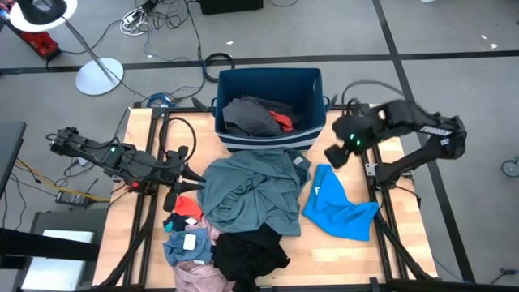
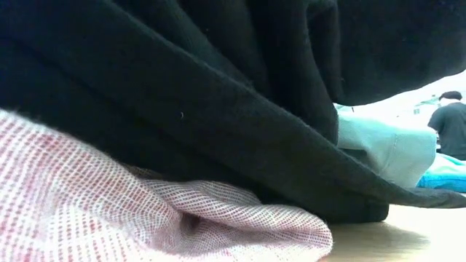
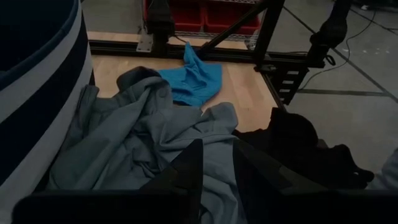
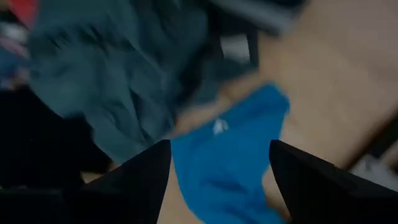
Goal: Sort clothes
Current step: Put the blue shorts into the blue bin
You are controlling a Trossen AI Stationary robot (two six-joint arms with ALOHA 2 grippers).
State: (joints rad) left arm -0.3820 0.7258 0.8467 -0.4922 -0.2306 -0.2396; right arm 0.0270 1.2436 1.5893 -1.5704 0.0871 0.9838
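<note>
A large teal garment (image 1: 251,195) lies crumpled mid-table, its far edge against the dark blue bin (image 1: 235,77). A bright blue garment (image 1: 336,207) lies flat to its right. A black garment (image 1: 247,247) and a pink one (image 1: 199,276) lie at the near edge. A red-orange piece (image 1: 188,207) lies left of the teal one. My left gripper (image 1: 195,176) is nearly closed, raised above the teal garment's left edge (image 3: 143,143). My right gripper (image 1: 334,154) is open, raised above the blue garment's far end (image 4: 230,168). My left gripper's fingertips (image 3: 189,168) stand at the teal garment's left edge, with teal cloth showing between them. I cannot tell whether they touch it.
The bin holds a grey garment (image 1: 255,118) and a red piece (image 1: 282,122). A small light blue piece (image 1: 182,243) lies by the pink one. Bare wood shows at the table's far left and right of the blue garment. In the low view, black (image 2: 218,109) and pink (image 2: 109,218) cloth fill the picture.
</note>
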